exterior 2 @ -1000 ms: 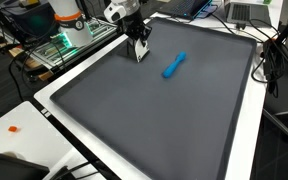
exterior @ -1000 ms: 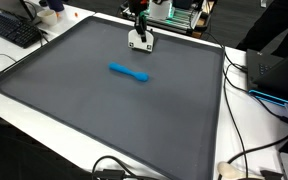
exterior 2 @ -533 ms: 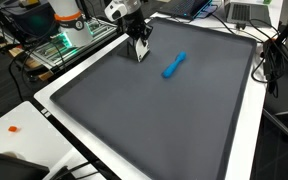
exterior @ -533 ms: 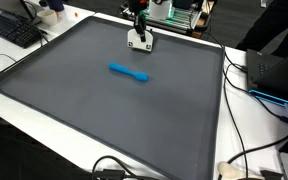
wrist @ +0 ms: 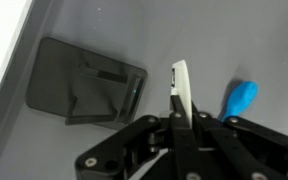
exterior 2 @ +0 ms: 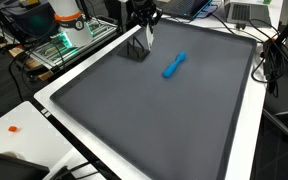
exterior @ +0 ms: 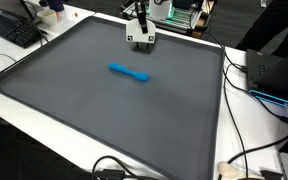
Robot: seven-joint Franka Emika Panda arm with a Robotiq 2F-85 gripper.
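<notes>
Hand (exterior 2: 148, 36) higher than before, pointing down, clamped on an upright white card (wrist: 181, 90) above the grey mat (exterior: 104, 110)

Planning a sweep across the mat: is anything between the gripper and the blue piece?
Nothing visible. The gripper, shut on a thin white piece, hangs near the edge of the grey mat; only bare mat lies between it and the blue piece.

Wrist view: the gripper (wrist: 184, 118) hides the lower ends of the white piece (wrist: 181, 82) it pinches and of the blue thing (wrist: 240, 97). In both exterior views the arm (exterior: 138, 9) runs off the top edge, and in one the white piece can be seen to be a card.
</notes>
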